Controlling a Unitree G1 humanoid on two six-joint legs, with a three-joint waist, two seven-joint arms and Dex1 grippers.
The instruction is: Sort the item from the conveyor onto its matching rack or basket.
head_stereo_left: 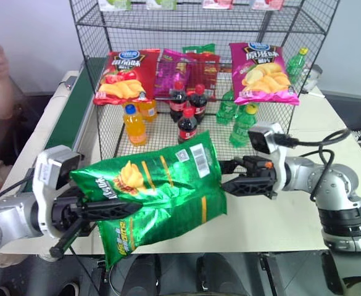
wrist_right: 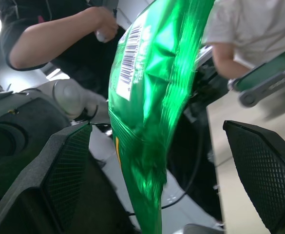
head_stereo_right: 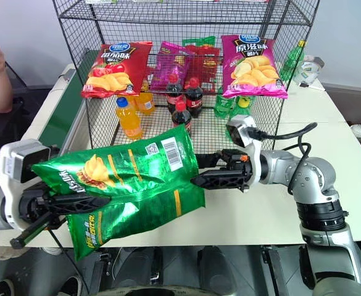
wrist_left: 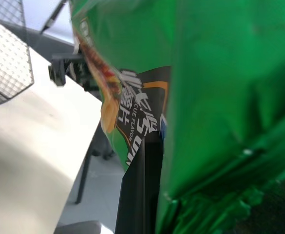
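**Green bag held in front of the rack**

Left end effector: fingers pressed together on the green bag, gripping it near its left end, so the bag hangs clear of the bench. Right end effector: fingers spread wide apart, level with the bag's right edge; in the right wrist view that edge stands between the two pads without visible contact. The bag lies with its long axis roughly horizontal, tilted up toward the right, barcode corner uppermost and nearest the rack. It sits in front of the rack's lower tier, with the conveyor left of the rack.
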